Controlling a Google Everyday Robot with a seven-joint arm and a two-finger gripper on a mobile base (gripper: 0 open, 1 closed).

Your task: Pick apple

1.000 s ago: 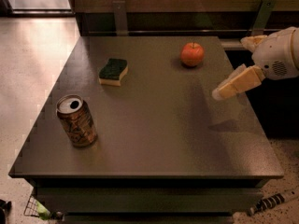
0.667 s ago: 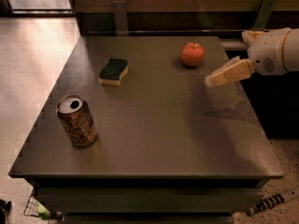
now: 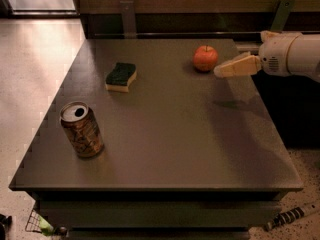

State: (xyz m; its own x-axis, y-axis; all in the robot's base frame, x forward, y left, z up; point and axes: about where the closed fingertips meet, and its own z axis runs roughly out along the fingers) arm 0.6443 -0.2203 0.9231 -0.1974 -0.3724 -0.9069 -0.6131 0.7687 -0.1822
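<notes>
The apple (image 3: 205,58) is small, round and red-orange with a short dark stem. It sits on the dark table (image 3: 165,134) at the far right. My gripper (image 3: 241,54) comes in from the right edge on a white arm, above the table and just right of the apple. It is open and empty. The lower cream finger (image 3: 237,66) points left, with its tip close to the apple's right side and not touching it. The other finger shows only as a short tip above the wrist.
A green and yellow sponge (image 3: 121,76) lies at the far middle left. A brown soda can (image 3: 82,130) stands upright near the front left corner. Two metal posts rise behind the far edge. The floor drops away on the left and right of the table.
My gripper has moved away from the camera, toward the far edge, and left toward the apple. Its finger now points at the apple's right side. The apple, sponge and can have not moved.
</notes>
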